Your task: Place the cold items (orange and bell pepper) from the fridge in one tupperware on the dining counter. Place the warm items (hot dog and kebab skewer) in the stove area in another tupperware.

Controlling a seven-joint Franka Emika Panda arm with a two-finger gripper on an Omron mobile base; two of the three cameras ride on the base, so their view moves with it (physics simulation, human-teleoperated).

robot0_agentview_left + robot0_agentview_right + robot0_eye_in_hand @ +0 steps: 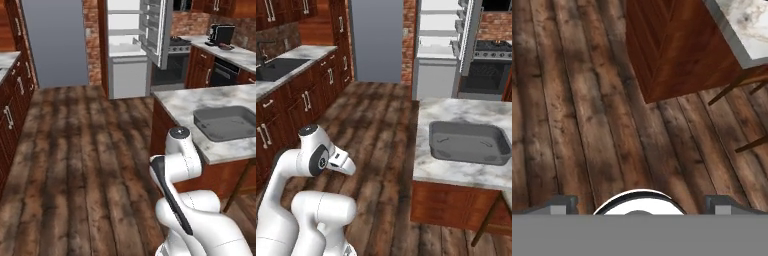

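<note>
Claw (639, 204) open and empty over wood floor (587, 125); grey tub (468, 142) sits empty on marble desk (456, 172); fridge (131, 45) door open.

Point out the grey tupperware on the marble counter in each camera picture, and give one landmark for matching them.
Left base view: the grey tupperware sits at the right edge, on the marble counter.
Right base view: it lies right of centre, on the same counter.
Hand view: the tupperware is outside this picture; a counter corner shows at top right.
Shared landmark: the open fridge stands behind the counter in both base views.
</note>
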